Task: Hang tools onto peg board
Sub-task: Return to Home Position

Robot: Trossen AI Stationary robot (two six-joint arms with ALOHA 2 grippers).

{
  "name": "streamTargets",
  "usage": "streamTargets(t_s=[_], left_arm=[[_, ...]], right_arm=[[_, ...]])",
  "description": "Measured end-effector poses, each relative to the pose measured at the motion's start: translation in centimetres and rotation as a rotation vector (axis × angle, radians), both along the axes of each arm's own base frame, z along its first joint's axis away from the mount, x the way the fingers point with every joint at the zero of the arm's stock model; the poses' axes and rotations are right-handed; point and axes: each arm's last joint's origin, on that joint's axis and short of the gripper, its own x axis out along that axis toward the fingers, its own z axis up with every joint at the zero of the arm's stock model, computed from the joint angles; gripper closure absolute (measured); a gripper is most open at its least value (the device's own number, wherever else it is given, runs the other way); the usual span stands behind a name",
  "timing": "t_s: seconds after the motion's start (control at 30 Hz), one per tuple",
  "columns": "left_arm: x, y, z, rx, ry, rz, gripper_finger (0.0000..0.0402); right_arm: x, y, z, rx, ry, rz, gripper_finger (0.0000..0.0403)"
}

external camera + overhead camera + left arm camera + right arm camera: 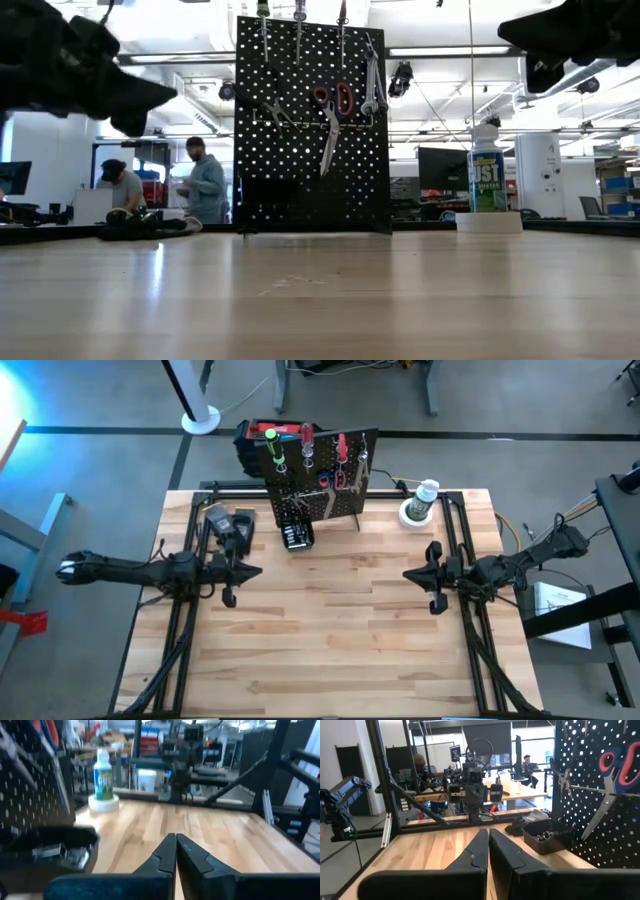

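Observation:
The peg board (320,475) stands upright at the table's far middle. Tools hang on it. Screwdrivers (263,20) stick down through holders along its top. Red-handled scissors (330,115), silver wrenches (372,85) and black-handled pliers (265,105) hang from hooks on its face. My left gripper (255,570) is shut and holds nothing. It points level toward the table's right, near the left side. My right gripper (410,573) is also shut with nothing in it, and points level toward the table's left from the right side. The wrist views show both pairs of fingers (175,840) (488,832) closed over bare wood.
A small black box of bits (297,535) lies in front of the board, with black gloves (230,525) to its left. A spray bottle (422,500) stands on a white roll at the far right. A red-and-black toolbox (265,440) sits behind the board. People stand in the room beyond.

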Motion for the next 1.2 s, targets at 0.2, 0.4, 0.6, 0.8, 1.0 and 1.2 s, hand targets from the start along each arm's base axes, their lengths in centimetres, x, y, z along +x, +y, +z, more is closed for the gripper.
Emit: streamTargets(t_s=[0.2, 0.4, 0.6, 0.8, 1.0, 1.2], left_arm=[[-0.6, 0.0, 0.0, -0.019, 0.007, 0.002, 0.0401], [-0.8, -0.1, -0.2, 0.045, 0.03, -0.023, 0.0401], [-1.1, -0.1, 0.0, 0.066, 0.01, -0.028, 0.0401], [-1.6, -0.3, 0.1, 0.007, -0.017, -0.107, 0.0401], [-2.1, -0.3, 0.0, 0.029, -0.026, -0.105, 0.0402], [-2.4, -0.3, 0.6, 0.07, -0.086, -0.102, 0.0401]], right_arm=[[0.0, 0.0, -0.3, -0.034, 0.026, -0.005, 0.0403], [0.1, -0.2, -0.4, 0.035, 0.022, -0.01, 0.0403], [0.0, -0.2, -0.6, -0.004, 0.003, 0.017, 0.0403], [-1.6, -0.8, 0.9, -0.025, 0.004, 0.013, 0.0403], [-3.1, -1.3, 1.1, -0.013, -0.082, 0.018, 0.0403], [-3.1, -1.3, -0.3, -0.026, -0.147, 0.032, 0.0403]])
